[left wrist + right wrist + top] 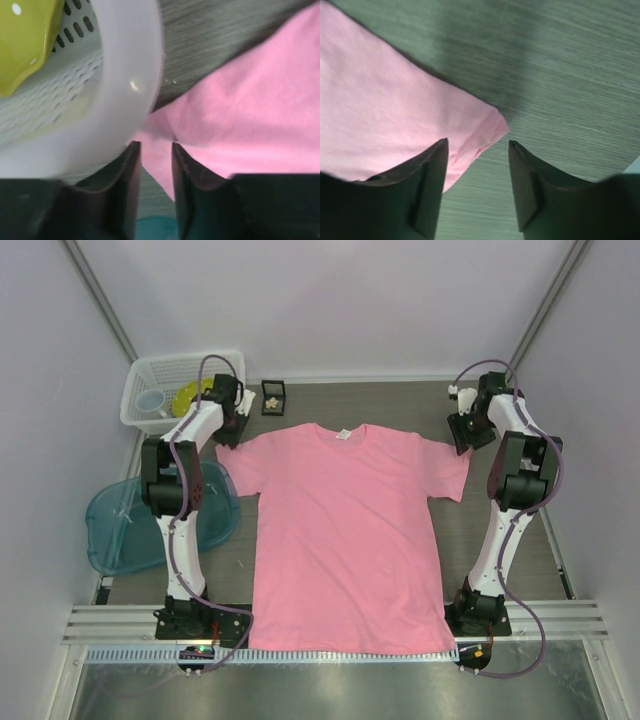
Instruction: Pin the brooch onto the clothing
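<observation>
The pink T-shirt (345,530) lies flat, spread out in the middle of the table, collar towards the back. The brooch (272,396) is a tiny pale ornament inside a small black box (273,408) just behind the shirt's left shoulder. My left gripper (232,435) hovers at the left sleeve; in the left wrist view its jaws (156,145) stand narrowly apart with the sleeve corner (160,160) beneath the gap. My right gripper (462,443) is open and empty over the right sleeve's corner (485,127), as the right wrist view (477,142) shows.
A white perforated basket (140,370) stands at the back left, holding a yellow item (186,398) and a cup; its rim (130,60) is close beside my left gripper. A teal tub (110,530) lies beneath the left arm. Walls enclose the table.
</observation>
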You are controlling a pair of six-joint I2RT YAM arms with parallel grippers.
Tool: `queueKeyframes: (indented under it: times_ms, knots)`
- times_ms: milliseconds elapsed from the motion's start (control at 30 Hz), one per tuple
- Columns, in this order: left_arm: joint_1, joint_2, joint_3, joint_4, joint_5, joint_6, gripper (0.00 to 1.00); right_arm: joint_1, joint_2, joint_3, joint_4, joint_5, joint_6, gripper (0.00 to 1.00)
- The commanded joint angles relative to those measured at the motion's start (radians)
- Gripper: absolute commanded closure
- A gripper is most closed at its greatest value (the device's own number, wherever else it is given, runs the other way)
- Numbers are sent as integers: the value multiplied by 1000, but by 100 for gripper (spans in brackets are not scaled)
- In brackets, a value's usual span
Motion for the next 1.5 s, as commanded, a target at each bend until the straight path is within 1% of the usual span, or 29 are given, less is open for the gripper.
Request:
queueKeyframes:
  times_ms: [0, 33, 67, 133, 167, 267, 300, 333, 400, 433, 467, 500, 533, 567, 600, 667, 700, 767, 800, 833, 867, 900, 1000, 1033, 1100, 1133, 1200, 1300, 1467]
  knots:
    - [5, -157, -11, 25, 100, -26, 58, 5, -87, 77, -24, -67, 19, 36]
    - [2, -183, -24, 25, 149, -35, 46, 5, -102, 82, -26, -76, 24, 33]
    - [0, -227, -25, 25, 154, -40, 44, 3, -122, 100, -28, -93, 28, 28]
    - [-6, -275, -30, 32, 170, -47, 41, 3, -174, 118, -35, -112, 35, 21]
    - [-8, -319, -25, 32, 172, -47, 36, 5, -193, 137, -35, -124, 36, 10]
    - [-21, -382, -22, 74, 167, -32, 28, 3, -279, 158, -2, -175, 59, 3]
    - [-28, -416, -21, 107, 166, -23, 16, 3, -338, 154, 24, -197, 77, 3]
    - [-41, -430, -19, 129, 166, -9, 1, 5, -374, 137, 129, -199, 152, 3]
    - [-55, -462, -37, 236, 163, 20, 0, 5, -453, 31, 265, -221, 214, 2]
    - [-70, -467, -47, 271, 163, 32, 0, 3, -519, -8, 395, -227, 251, 2]
    - [-77, -470, -56, 308, 151, 16, 0, 5, -543, -74, 444, -224, 325, 2]
    - [-86, -470, -71, 391, 101, 11, 0, 3, -564, -102, 487, -218, 366, 2]
    - [-98, -459, -58, 401, 115, 34, 0, 3, -593, -122, 539, -231, 386, 2]
    - [-106, -439, -33, 340, 152, 156, 0, 3, -601, -147, 552, -257, 390, 2]
    - [-116, -420, 11, 297, 169, 189, 0, 8, -600, -145, 543, -288, 384, 2]
    - [-161, -337, 115, 231, 132, 215, 0, 10, -583, -112, 468, -354, 401, 1]
    - [-178, -308, 145, 217, 53, 264, 0, 10, -580, -107, 450, -371, 427, 1]
    - [-231, -210, 205, 215, -41, 324, 0, 11, -583, -134, 434, -388, 469, 1]
    - [-245, -167, 221, 221, -82, 395, 0, 11, -584, -147, 433, -400, 496, 1]
    - [-277, -127, 249, 221, -186, 429, 0, 13, -587, -159, 422, -411, 507, 1]
    - [-291, -44, 301, 223, -231, 463, 0, 14, -592, -190, 422, -425, 518, 1]
    - [-301, -3, 333, 223, -272, 483, 0, 16, -599, -208, 422, -429, 551, 1]
    - [-319, 125, 442, 221, -340, 508, 8, 19, -619, -282, 434, -440, 593, 1]
    - [-319, 156, 465, 220, -351, 513, 14, 17, -627, -303, 454, -449, 616, 1]
    - [-321, 221, 527, 218, -369, 516, 22, 19, -644, -369, 482, -469, 637, 1]
    - [-319, 237, 542, 217, -369, 517, 30, 19, -653, -386, 500, -474, 657, 1]
    - [-319, 277, 562, 221, -368, 516, 34, 20, -658, -414, 511, -483, 674, 1]
    - [-319, 309, 570, 240, -383, 530, 36, 20, -653, -434, 522, -485, 703, 1]
    - [-316, 366, 565, 284, -406, 537, 45, 20, -650, -454, 548, -500, 745, 1]
